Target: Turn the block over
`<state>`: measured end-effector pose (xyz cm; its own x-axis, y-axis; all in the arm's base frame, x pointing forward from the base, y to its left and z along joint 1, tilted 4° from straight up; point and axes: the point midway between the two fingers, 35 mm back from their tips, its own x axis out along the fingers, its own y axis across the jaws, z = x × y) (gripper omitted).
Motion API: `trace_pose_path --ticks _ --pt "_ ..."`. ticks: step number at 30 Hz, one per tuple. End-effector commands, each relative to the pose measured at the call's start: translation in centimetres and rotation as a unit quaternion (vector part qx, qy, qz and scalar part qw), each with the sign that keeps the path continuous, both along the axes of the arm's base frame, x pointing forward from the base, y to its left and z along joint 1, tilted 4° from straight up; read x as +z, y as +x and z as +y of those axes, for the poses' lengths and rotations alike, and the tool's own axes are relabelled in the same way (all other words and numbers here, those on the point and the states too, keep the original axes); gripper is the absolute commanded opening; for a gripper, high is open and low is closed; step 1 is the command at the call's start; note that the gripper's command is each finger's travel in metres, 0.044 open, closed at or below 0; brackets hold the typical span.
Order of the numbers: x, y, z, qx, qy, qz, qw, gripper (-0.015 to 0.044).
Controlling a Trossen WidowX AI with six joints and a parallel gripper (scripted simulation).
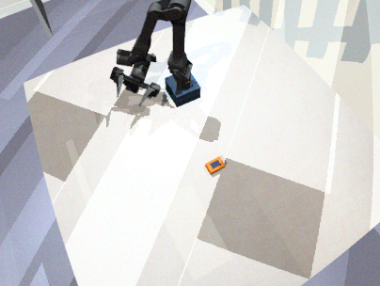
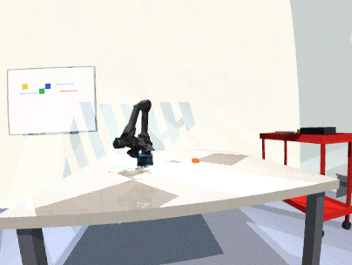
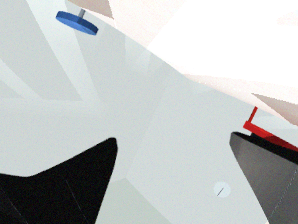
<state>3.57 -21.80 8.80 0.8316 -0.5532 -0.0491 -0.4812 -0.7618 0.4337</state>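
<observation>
I see the orange block (image 1: 211, 169) (image 2: 195, 160) resting on the bench (image 1: 136, 188) (image 2: 183, 210), well apart from my wide-open, empty fingers (image 1: 119, 87).

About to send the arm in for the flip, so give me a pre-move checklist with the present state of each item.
1. Jaws open: ok, fingers stand well apart.
2. Nothing caught between the jaws: ok, only background shows between them in the wrist view.
3. Orange block resting on the table: ok.
4. Marked side down: not ok if the dark patch on the block's upper face is the mark, as it seems to be.
5. Jaws lined up over the block: not ok, they are off near the blue base.
6. Block in wrist view: not ok, it does not show there.
</observation>
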Motion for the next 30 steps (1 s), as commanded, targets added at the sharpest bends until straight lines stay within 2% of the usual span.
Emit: trace_pose_path --ticks 1,8,15,22,30 --pt "-0.1 0.1 0.0 0.004 -0.001 0.004 1.0 0.0426" --pt "-2.3 4.6 -1.1 0.16 -0.043 0.158 0.974 0.044" --pt "-3.6 10.3 -0.9 0.342 -0.132 0.292 0.884 0.044" --pt "-4.1 16.3 0.8 0.502 -0.253 0.382 0.733 0.044" --pt "-3.7 23.1 4.9 0.643 -0.41 0.418 0.494 0.044"
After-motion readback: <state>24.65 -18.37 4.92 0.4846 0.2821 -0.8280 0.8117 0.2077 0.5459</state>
